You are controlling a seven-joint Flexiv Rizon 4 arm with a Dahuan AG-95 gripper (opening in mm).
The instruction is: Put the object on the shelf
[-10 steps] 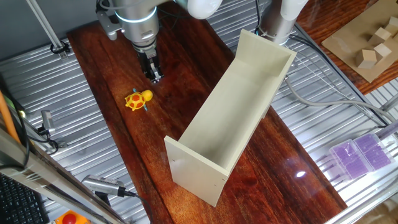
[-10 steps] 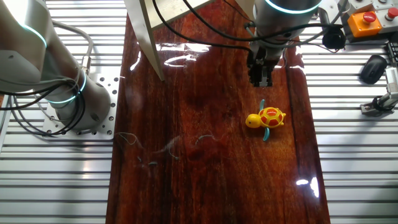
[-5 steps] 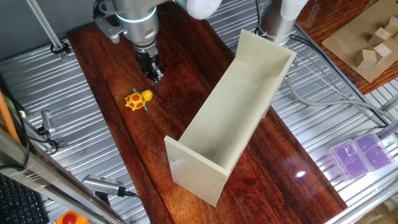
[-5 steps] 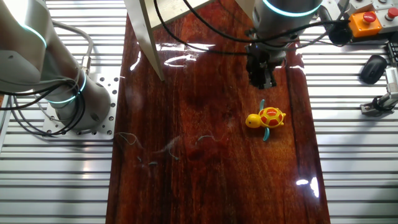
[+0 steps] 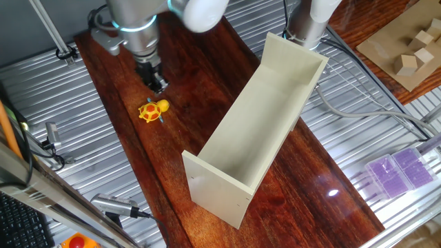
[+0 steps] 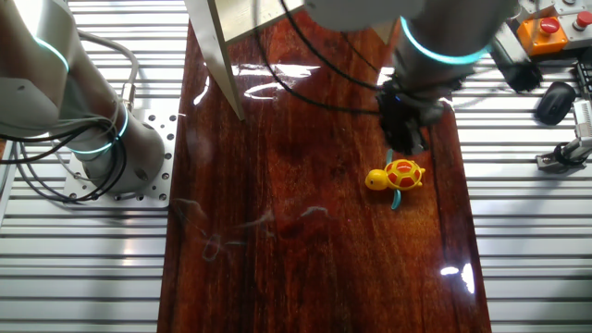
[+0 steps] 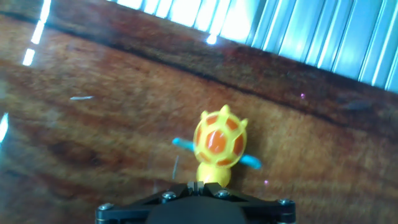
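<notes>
The yellow toy turtle [image 5: 153, 110] with an orange-red shell and light-blue flippers lies on the dark wooden table, left of the shelf. It also shows in the other fixed view [image 6: 396, 176] and in the hand view [image 7: 219, 144]. My gripper [image 5: 158, 86] hangs just above and behind the turtle, its fingers together and empty; it also shows in the other fixed view [image 6: 408, 141]. In the hand view the gripper [image 7: 197, 184] sits at the bottom edge, right by the turtle's head. The cream-white shelf [image 5: 258, 124] lies as a long trough across the table, to the right.
A brown cardboard tray [image 5: 403, 48] with pale wooden blocks sits at the far right. Purple boxes [image 5: 403, 169] lie on the ribbed metal bench. A second arm's base [image 6: 88, 139] stands left of the table. A red button box [image 6: 541, 32] is at the top right.
My gripper has moved sideways and down toward the turtle and now hangs just above it. The turtle and the shelf have not moved.
</notes>
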